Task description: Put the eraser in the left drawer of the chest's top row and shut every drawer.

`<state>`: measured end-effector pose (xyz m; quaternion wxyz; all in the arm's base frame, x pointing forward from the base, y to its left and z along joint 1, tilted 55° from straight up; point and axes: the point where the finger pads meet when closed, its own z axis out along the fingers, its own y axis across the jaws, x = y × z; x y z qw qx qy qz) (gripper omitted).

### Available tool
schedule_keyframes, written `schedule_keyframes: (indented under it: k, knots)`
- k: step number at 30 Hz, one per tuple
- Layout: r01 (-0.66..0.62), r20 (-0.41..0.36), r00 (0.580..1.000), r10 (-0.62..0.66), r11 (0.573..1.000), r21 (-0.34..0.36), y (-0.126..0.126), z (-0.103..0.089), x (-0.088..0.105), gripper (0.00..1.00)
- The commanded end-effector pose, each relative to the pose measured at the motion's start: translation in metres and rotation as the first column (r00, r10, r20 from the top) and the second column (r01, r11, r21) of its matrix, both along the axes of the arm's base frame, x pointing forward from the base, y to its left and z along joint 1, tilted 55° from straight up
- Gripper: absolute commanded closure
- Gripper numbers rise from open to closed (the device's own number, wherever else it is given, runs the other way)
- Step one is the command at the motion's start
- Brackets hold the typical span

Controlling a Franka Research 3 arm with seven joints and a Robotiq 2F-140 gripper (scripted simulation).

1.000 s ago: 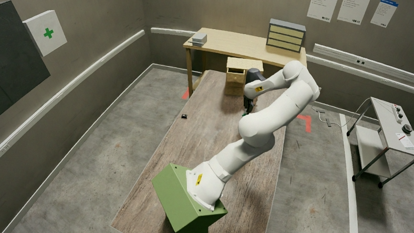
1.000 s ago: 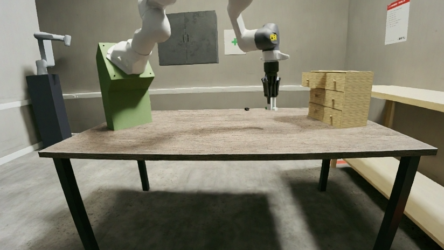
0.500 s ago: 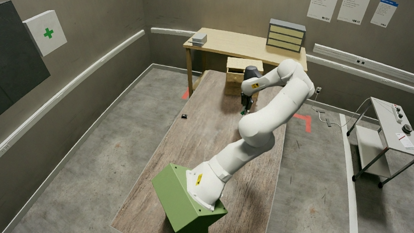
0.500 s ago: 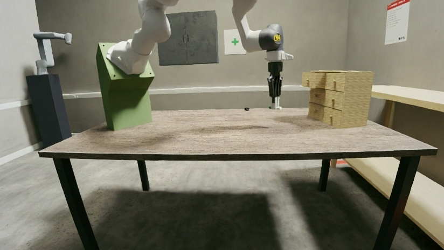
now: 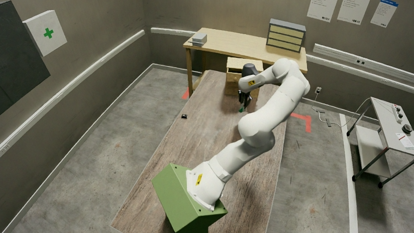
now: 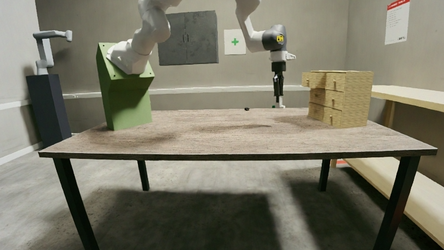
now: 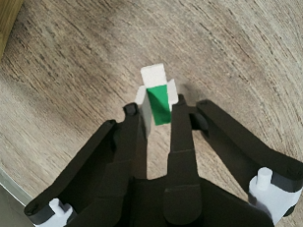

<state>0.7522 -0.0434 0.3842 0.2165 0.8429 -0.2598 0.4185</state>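
Pale wall posters (image 5: 322,10) (image 6: 397,22) carry print, seemingly too small to read.

Over the last second, the arm (image 5: 285,97) (image 6: 254,40) has shifted. Top view: wrist joint (image 5: 249,70) (image 6: 275,37) now farther left in frame and nearer the back, covering more of the chest's front (image 5: 235,88) (image 6: 323,98). Upper bend of arm has gone the same way.

Exterior view: wrist and jaws now farther right, closer to the chest; gap narrowed across both steps.

Eraser (image 5: 240,110) (image 6: 273,106) (image 7: 158,102) has travelled with the closed jaws, toward the chest in the top view, rightward in the exterior. Finger assembly shows a slimmer outline from outside than a second ago; turning or closing, cannot tell which.
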Motion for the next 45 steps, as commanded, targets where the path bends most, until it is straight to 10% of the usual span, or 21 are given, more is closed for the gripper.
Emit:
schedule_keyframes:
  k: [1, 45]
  knots:
    - [-0.071, -0.098, 0.993, 0.064, 0.995, -0.064, 0.004, 0.000, 0.004, 0.80]
    - [-0.328, -0.356, 0.906, 0.231, 0.913, -0.241, 0.045, 0.009, 0.054, 0.80]
